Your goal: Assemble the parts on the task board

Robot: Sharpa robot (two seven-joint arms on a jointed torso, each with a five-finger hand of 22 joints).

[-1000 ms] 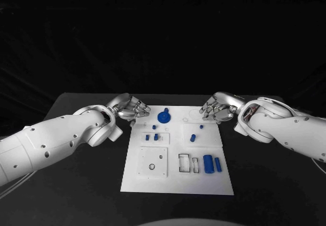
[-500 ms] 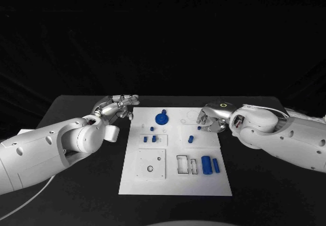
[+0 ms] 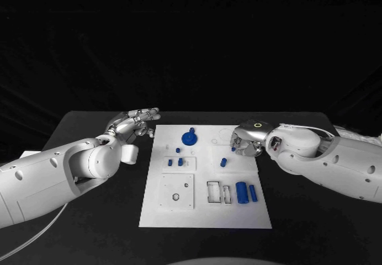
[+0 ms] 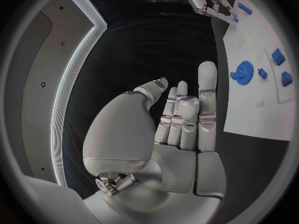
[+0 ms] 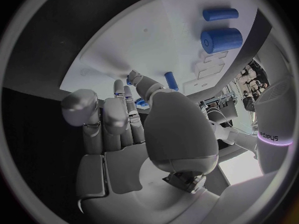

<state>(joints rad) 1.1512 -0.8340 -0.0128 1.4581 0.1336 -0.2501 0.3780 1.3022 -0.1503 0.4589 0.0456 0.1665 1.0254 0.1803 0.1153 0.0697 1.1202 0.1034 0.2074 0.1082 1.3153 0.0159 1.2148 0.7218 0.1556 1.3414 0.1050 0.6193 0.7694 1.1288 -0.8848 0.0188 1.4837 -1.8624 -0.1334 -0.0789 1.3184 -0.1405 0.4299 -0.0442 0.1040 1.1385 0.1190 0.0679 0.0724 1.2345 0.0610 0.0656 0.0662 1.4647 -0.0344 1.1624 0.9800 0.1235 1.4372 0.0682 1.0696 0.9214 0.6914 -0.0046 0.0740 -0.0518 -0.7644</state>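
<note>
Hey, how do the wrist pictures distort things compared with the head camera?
Head view: task board edges run straight, black surroundings dark. Left wrist view: fisheye circle, the board's edge curves beside the left hand. Right wrist view: the board bows above the right hand.

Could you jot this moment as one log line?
left hand: open, beside task board | right hand: over board's right edge, hold unclear | blue gear: on board

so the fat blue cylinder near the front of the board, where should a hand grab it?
The fat blue cylinder lies on its side, long axis running front to back, beside a thinner rod. Probably pinch it mid-length across its round sides, coming down from above. The gap to the rod looks narrow, so a fingertip must slip between them; the right hand is closer.
</note>
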